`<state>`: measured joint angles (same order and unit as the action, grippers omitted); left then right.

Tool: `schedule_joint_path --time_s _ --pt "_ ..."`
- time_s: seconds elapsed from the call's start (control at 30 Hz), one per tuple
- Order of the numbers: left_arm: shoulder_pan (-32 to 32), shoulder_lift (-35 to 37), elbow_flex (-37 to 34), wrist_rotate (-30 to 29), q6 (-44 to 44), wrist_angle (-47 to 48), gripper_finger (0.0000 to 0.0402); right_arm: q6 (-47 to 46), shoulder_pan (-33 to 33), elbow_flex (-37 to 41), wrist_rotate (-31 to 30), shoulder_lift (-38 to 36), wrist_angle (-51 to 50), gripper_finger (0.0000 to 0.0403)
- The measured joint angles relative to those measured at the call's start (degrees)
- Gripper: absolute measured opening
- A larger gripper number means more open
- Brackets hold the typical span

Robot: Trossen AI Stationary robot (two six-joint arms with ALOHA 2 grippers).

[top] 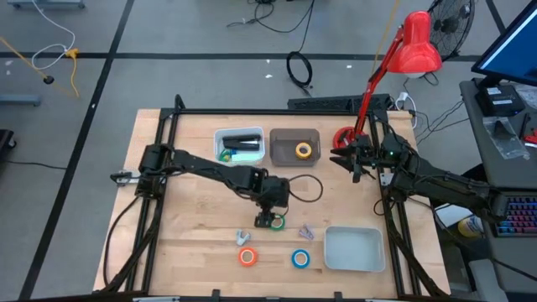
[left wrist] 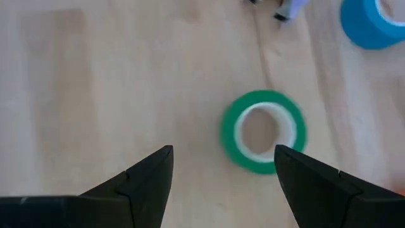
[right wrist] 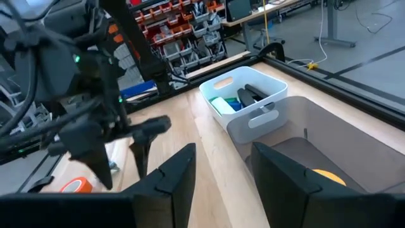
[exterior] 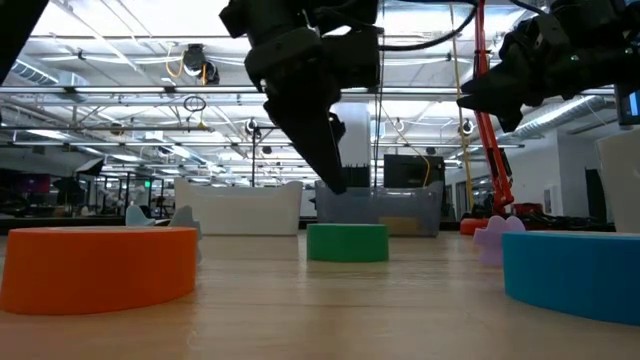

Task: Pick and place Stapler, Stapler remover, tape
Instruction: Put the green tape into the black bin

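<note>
A green tape roll (top: 276, 223) lies flat on the wooden table near its middle. My left gripper (left wrist: 221, 168) hangs open just above it, fingers slanting down, the roll (left wrist: 262, 131) ahead of the fingertips and untouched. An orange roll (top: 247, 257) and a blue roll (top: 301, 258) lie flat toward the near edge. A yellow roll (top: 303, 150) lies in the grey bin (top: 281, 144). The black stapler (top: 243, 138) lies in the white bin (top: 220, 138). My right gripper (right wrist: 221, 164) waits open and level at the far right, holding nothing.
A small grey piece (top: 242, 239) and a small purple piece (top: 306, 231) lie between the rolls; I cannot tell which is the stapler remover. A white tray (top: 373, 262) sits at the near right. A red desk lamp (top: 415, 46) stands at the far right corner.
</note>
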<state>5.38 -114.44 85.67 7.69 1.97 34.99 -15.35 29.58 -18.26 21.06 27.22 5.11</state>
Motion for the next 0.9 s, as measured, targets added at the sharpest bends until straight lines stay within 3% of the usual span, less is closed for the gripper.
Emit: schedule_joint_path --time_s 0.33,0.67,0.9 --pt "3.3 -5.4 2.9 -1.4 -6.2 0.8 0.0278 0.0 0.0 0.0 0.1 0.0 0.3 0.0144" --pt "0.6 -5.9 2.9 -2.8 -12.7 2.7 0.0278 0.3 0.0 -0.1 0.2 0.0 0.3 0.0144" --pt "0.4 -6.1 2.9 -2.7 -12.3 2.2 0.0278 1.1 0.0 -0.1 0.2 0.0 0.3 0.0144"
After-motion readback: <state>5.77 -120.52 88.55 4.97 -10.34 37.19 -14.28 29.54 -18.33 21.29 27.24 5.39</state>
